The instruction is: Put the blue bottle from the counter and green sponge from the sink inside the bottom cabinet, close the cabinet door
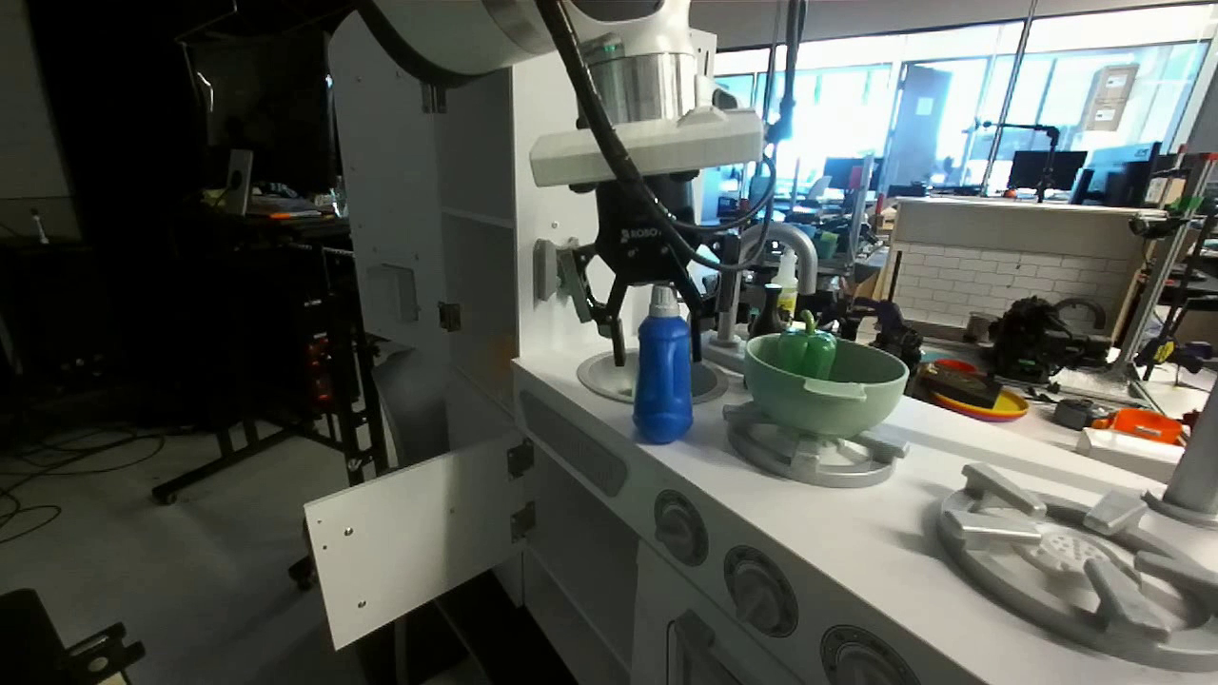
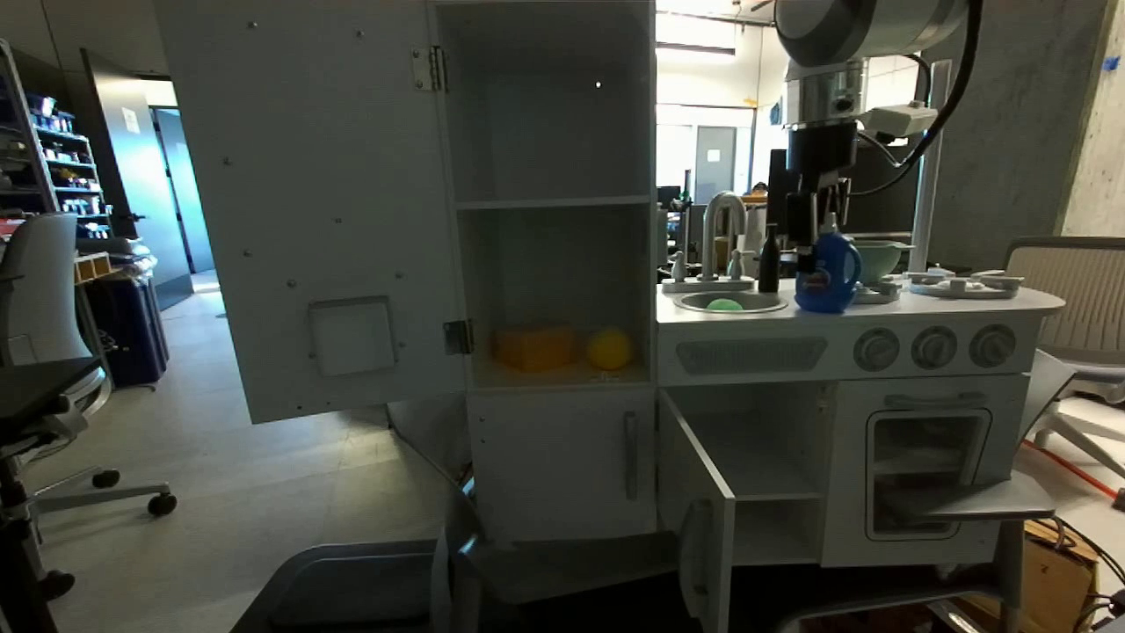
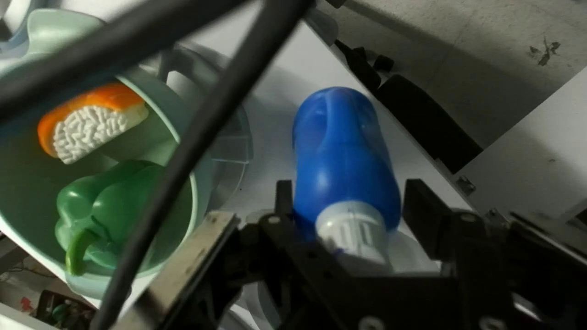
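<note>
The blue bottle (image 1: 663, 381) with a white cap stands upright on the white counter (image 1: 723, 480), beside the sink (image 1: 592, 373). It also shows in an exterior view (image 2: 826, 280) and in the wrist view (image 3: 344, 151). My gripper (image 3: 349, 197) is open, pointing down, with one finger on each side of the bottle's upper part. A small gap shows at one finger. The green sponge (image 2: 724, 304) lies in the sink; only its top shows. The bottom cabinet (image 2: 747, 440) under the sink is open, its door (image 1: 428, 533) swung outward.
A pale green bowl (image 1: 828, 404) with a green pepper (image 3: 107, 211) and an orange-white piece (image 3: 91, 123) stands on a burner close to the bottle. The tap (image 2: 725, 220) and a dark bottle (image 2: 769, 264) are behind. A tall cabinet's open door (image 2: 334, 220) juts out.
</note>
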